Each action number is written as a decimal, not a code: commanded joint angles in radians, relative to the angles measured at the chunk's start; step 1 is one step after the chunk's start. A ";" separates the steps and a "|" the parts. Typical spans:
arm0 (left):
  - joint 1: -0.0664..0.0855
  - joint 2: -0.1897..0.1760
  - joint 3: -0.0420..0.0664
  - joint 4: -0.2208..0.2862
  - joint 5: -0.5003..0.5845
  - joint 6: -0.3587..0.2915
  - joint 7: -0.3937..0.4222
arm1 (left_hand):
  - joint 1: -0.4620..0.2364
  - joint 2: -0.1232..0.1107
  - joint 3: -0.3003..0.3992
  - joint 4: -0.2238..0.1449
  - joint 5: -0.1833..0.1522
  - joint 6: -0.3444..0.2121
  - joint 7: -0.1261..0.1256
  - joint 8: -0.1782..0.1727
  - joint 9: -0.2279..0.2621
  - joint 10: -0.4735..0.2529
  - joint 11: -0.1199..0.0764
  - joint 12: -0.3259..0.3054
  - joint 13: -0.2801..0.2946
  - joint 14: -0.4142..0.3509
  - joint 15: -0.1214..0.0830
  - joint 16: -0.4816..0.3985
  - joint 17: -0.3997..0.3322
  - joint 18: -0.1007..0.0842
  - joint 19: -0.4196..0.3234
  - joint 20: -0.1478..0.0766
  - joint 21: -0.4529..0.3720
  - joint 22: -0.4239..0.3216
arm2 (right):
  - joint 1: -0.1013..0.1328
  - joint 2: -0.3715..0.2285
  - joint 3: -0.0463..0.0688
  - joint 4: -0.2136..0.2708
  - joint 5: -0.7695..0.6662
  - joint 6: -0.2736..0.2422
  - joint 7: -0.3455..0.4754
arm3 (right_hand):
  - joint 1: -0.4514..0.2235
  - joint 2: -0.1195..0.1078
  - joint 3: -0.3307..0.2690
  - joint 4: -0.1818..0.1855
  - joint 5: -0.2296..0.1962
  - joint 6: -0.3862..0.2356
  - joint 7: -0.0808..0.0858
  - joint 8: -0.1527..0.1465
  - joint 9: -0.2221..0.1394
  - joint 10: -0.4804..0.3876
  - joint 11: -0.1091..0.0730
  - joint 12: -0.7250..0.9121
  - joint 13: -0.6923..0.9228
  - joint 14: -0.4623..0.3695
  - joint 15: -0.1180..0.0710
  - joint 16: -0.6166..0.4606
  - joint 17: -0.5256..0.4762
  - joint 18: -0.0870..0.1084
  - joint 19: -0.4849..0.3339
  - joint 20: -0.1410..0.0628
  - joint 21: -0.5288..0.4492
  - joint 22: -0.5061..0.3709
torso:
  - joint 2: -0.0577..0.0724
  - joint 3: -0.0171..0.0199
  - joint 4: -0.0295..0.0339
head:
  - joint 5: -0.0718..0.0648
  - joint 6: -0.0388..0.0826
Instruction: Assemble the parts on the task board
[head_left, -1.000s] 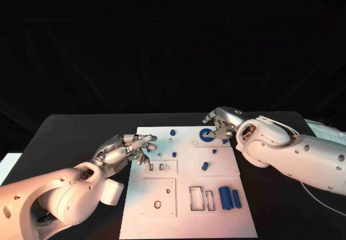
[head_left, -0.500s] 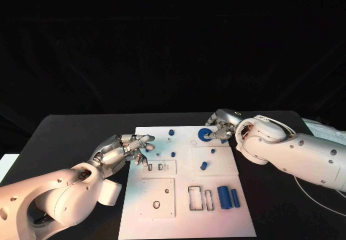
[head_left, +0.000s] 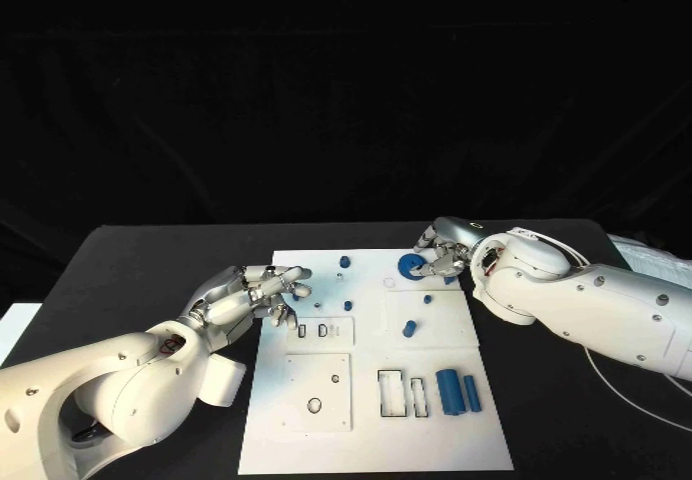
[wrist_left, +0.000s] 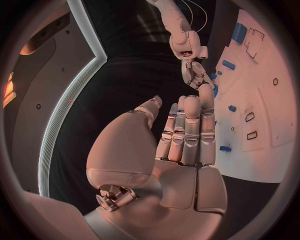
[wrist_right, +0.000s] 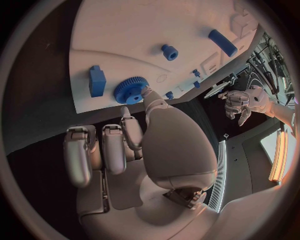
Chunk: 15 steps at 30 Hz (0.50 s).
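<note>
The white task board (head_left: 325, 440) lies mid-table. A blue gear (head_left: 411, 265) sits at its far right corner, and my right hand (head_left: 447, 255) reaches to it with the thumb. The right wrist view shows only the thumb tip at the gear (wrist_right: 130, 90), which rests on the board. A blue block (wrist_right: 96, 81) lies beside it. My left hand (head_left: 260, 297) hovers at the board's far left edge holding nothing, its fingers (wrist_left: 187, 135) straight and side by side. A small blue part (wrist_left: 225, 148) lies on the board just past them.
Other blue parts lie loose on the board: a peg (head_left: 345, 262), a small piece (head_left: 348, 305), a capsule (head_left: 410, 328) and two long cylinders (head_left: 459, 391). Rectangular slots (head_left: 391, 395) and a round hole (head_left: 315, 407) mark the near half. Black table (head_left: 130, 260) surrounds the board.
The right hand has closed in a little on the gear, which stays in place on the board. The left hand has hardly moved.
</note>
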 joint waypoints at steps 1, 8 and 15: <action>0.001 0.001 0.001 0.001 -0.004 0.023 0.003 | 0.001 0.002 0.001 -0.006 -0.003 -0.005 0.002 -0.005 -0.002 -0.007 0.000 -0.003 0.001 -0.007 0.001 -0.003 -0.001 0.003 -0.007 0.003 -0.004 0.002 | 0.000 0.003 0.000 0.001 0.004 0.026 -0.009 | 0.006 0.004 -0.001 0.005 0.005 0.010 -0.002 0.005 0.002 0.008 -0.003 0.008 0.004 0.073 0.004 0.004 0.090 -0.012 0.034 0.009 0.004 0.155 | 0.000 0.0003 0.0007 | -0.002 -0.002; 0.001 0.002 0.001 0.000 -0.004 0.025 0.003 | 0.001 0.002 0.001 -0.006 -0.003 -0.005 0.002 -0.005 -0.002 -0.007 0.000 -0.003 0.001 -0.007 0.001 -0.003 -0.001 0.003 -0.007 0.003 -0.004 0.002 | -0.001 0.005 0.000 -0.002 -0.031 0.034 -0.011 | 0.010 0.010 0.000 0.004 0.006 0.022 -0.004 0.012 0.003 0.010 -0.005 0.015 0.013 0.074 0.003 0.008 0.096 -0.013 0.037 0.008 0.007 0.160 | 0.000 -0.0003 0.0015 | -0.001 -0.002; 0.001 0.002 0.001 0.001 -0.004 0.025 0.002 | 0.001 0.002 0.001 -0.006 -0.003 -0.005 0.002 -0.005 -0.002 -0.007 0.000 -0.003 0.001 -0.007 0.001 -0.003 -0.001 0.003 -0.007 0.003 -0.004 0.002 | -0.003 0.015 0.000 -0.006 -0.051 0.039 -0.012 | 0.014 0.015 0.002 0.003 0.007 0.027 -0.005 0.014 0.004 0.011 -0.006 0.017 0.017 0.074 0.002 0.009 0.098 -0.014 0.038 0.008 0.008 0.162 | 0.001 0.0005 0.0015 | 0.001 -0.003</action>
